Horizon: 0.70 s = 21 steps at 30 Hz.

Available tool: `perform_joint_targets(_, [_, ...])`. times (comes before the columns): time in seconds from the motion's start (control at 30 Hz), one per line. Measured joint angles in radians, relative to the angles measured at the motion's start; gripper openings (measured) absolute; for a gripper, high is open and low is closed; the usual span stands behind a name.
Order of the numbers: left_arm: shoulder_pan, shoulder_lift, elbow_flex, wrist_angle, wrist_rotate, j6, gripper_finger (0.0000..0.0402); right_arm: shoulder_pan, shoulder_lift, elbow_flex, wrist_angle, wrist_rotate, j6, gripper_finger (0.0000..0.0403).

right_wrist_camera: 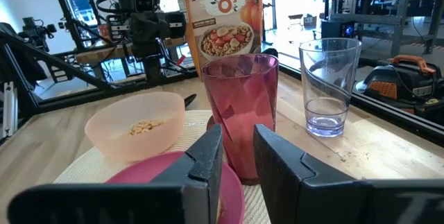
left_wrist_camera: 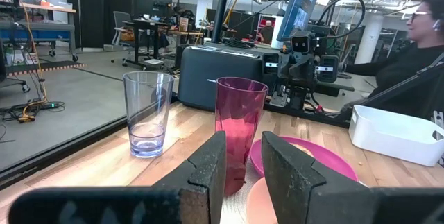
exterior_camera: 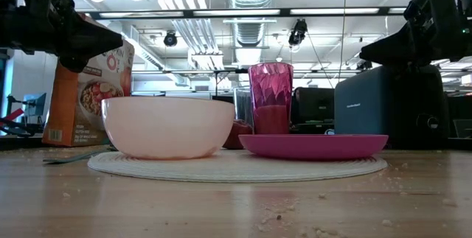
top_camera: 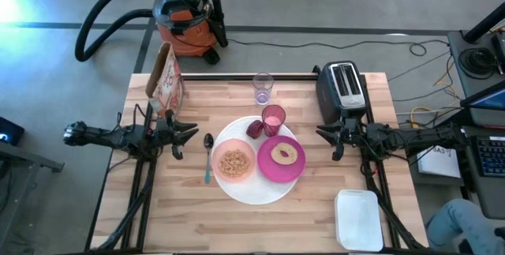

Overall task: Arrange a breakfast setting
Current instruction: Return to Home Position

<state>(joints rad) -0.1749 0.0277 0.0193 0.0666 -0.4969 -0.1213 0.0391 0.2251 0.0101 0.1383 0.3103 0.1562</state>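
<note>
**Both hands hang off to the sides, setting laid at mid-tabletop**

The left hand (top_camera: 189, 135) hangs over the left part of the tabletop (top_camera: 197, 223), its fingers a narrow gap apart and holding nothing; the right hand (top_camera: 322, 136) mirrors it on the right side, just in front of the black toaster (top_camera: 342, 89), fingers likewise slightly parted and bare; both point inward at the setting and are clear of it.

The white round mat (top_camera: 260, 196) lies at the middle of the tabletop; on its left part sits the pale pink bowl (exterior_camera: 168, 129) with cereal in it; on its right part lies the magenta plate (top_camera: 271, 173) carrying a pale ring-shaped piece of food; the translucent pink cup (top_camera: 273, 118) stands upright at the mat's far edge, with a red apple (top_camera: 255, 129) just beside it on the left; the clear glass (top_camera: 263, 88) stands upright farther back, off the mat; the teal-handled spoon (top_camera: 207, 159) lies on the wood just left of the mat, bowl end away from the front edge.

A cereal box (top_camera: 164, 77) stands at the far left corner; a white container (top_camera: 359, 219) rests near the front right; the orange-and-black shop vacuum (top_camera: 185, 18) sits on the floor beyond the tabletop.
</note>
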Motion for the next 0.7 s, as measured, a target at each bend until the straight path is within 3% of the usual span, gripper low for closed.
perform_joint_targets(0.7, [0.0, 0.0, 0.0, 0.0, 0.0, 0.0, 0.0076, 0.0, 0.0, 0.0, 0.0, 0.0, 0.0, 0.0085])
